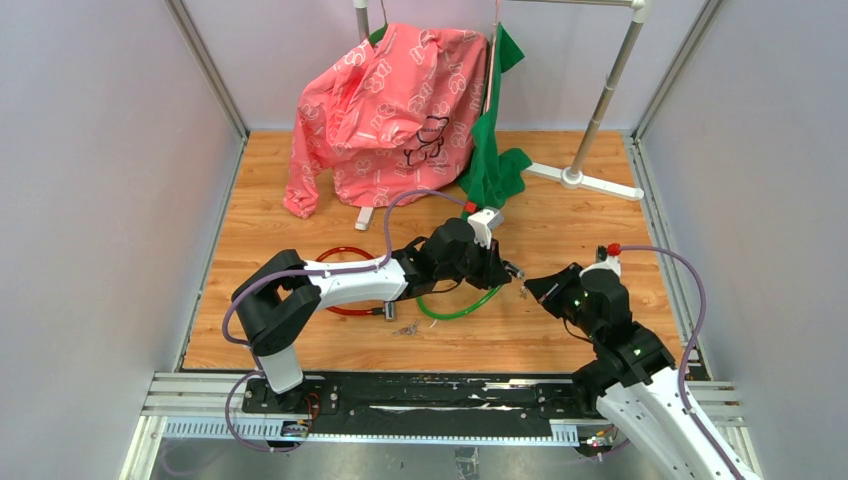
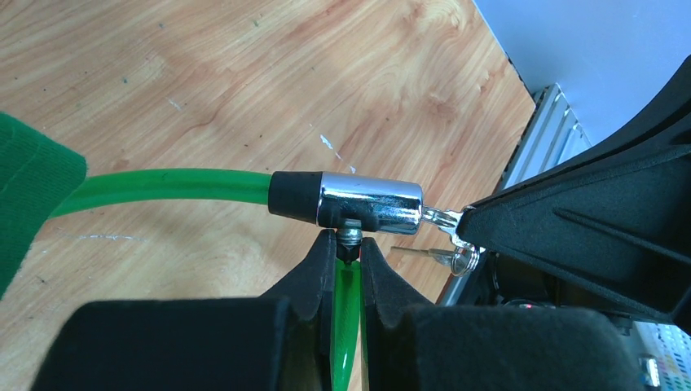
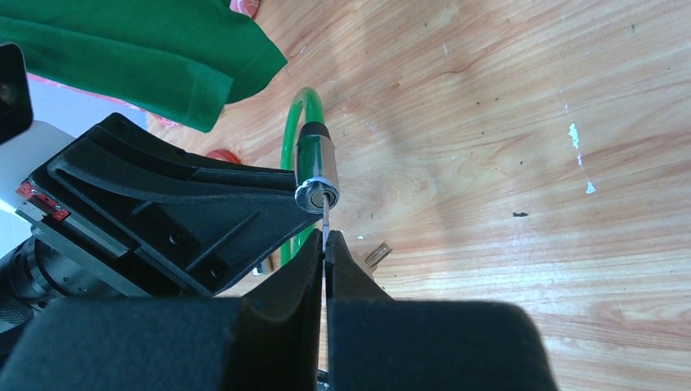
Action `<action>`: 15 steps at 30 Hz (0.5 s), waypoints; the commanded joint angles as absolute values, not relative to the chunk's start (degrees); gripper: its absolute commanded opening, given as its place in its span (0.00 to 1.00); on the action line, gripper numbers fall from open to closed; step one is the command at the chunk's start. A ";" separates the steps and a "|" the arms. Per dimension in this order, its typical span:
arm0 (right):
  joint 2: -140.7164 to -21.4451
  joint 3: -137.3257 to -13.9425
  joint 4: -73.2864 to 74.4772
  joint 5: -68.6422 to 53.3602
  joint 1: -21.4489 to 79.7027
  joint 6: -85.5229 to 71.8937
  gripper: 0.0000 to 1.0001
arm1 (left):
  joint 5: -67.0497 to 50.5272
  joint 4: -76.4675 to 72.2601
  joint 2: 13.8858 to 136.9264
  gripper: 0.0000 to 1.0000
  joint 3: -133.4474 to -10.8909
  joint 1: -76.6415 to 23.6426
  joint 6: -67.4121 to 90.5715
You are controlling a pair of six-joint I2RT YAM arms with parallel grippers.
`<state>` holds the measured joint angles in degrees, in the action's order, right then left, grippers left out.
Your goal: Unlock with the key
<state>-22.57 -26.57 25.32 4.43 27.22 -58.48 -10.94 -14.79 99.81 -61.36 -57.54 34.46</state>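
A green cable lock [image 1: 460,312] loops on the wooden table. Its chrome lock barrel [image 2: 371,199] is held up off the wood. My left gripper [image 2: 349,244] is shut on the cable's pin end just under the barrel, green cable [image 2: 346,301] running between its fingers. My right gripper [image 3: 324,238] is shut on the key [image 3: 325,216], whose blade reaches the keyhole on the barrel's end face [image 3: 316,195]. A spare key [image 2: 424,252] dangles from the ring. In the top view the two grippers [image 1: 505,268] [image 1: 528,290] meet tip to tip.
A pink garment [image 1: 390,100] and a green cloth [image 1: 495,160] hang from a white rack [image 1: 585,178] at the back. A red cable lock [image 1: 345,255] and small loose keys [image 1: 405,328] lie under my left arm. Grey walls close both sides.
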 commanded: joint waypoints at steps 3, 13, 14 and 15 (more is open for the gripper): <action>-26.76 -29.41 24.72 1.61 26.54 -51.34 0.00 | -16.16 -20.74 99.18 0.00 -62.55 -59.58 34.08; -28.10 -31.95 24.17 0.90 26.50 -47.39 0.00 | -16.74 -20.82 100.28 0.00 -63.04 -59.60 34.59; -28.13 -32.21 24.52 0.93 26.54 -47.39 0.00 | -16.77 -20.98 100.24 0.00 -63.03 -59.66 34.81; -27.76 -32.25 25.19 1.87 26.54 -48.24 0.00 | -16.91 -21.48 100.11 0.00 -62.94 -59.63 35.21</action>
<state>-27.35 -30.00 25.45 2.57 27.22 -50.28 -10.55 -14.85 99.94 -61.36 -57.54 34.02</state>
